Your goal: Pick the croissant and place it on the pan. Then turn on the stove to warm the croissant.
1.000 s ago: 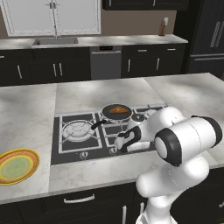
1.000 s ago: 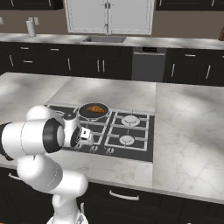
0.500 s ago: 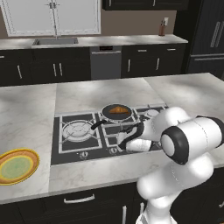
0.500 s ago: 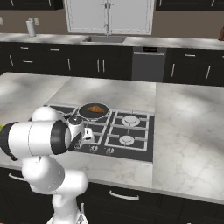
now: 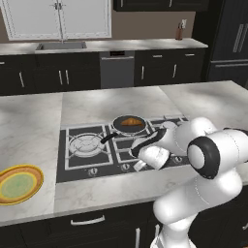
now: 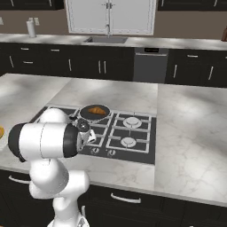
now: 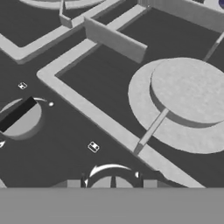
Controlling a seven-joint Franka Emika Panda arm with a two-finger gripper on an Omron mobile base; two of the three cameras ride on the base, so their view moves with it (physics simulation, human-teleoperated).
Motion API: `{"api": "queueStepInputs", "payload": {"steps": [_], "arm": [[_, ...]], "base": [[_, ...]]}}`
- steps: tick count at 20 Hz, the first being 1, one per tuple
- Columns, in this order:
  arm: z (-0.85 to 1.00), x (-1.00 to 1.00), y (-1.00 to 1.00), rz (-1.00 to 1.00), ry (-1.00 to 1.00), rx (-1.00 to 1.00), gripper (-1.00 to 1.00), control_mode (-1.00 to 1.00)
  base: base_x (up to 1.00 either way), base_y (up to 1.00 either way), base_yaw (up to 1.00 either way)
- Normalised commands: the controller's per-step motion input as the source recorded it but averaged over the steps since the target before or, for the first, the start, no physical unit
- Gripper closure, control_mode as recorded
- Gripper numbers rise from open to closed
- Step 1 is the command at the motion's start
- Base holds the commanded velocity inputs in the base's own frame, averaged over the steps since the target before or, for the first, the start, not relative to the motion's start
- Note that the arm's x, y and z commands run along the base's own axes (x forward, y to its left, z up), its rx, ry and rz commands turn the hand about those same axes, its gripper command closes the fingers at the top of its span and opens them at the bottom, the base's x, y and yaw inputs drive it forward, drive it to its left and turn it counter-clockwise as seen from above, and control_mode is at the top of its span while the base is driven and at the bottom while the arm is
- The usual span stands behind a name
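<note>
The golden-brown croissant (image 5: 130, 121) (image 6: 95, 110) lies in the small black pan (image 5: 127, 128) (image 6: 84, 113), which sits on a rear burner of the black stove (image 5: 85, 162) (image 6: 142, 135). My gripper (image 5: 140, 165) (image 6: 91, 138) (image 7: 111, 184) is open and points down at the stove's front row of knobs. In the hand view one knob (image 7: 111, 174) with white arc marks sits right between the fingertips (image 7: 74, 183). Whether they press on it I cannot tell.
A second knob (image 7: 20, 116) with a black bar lies to the left in the hand view, and a round silver burner (image 7: 188, 98) under a grey grate is beyond. A yellow-rimmed plate (image 5: 19, 184) rests on the marble counter, left of the stove.
The hand has sunk a little lower over the front knob row and the elbow has swung to the right. The croissant and pan have not moved.
</note>
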Motion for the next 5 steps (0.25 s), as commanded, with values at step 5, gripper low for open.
{"api": "queueStepInputs", "payload": {"steps": [5], "arm": [[-0.15,0.01,0.0,0.53,0.0,0.0,1.0,-1.0]], "base": [[0.0,0.0,0.0]]}}
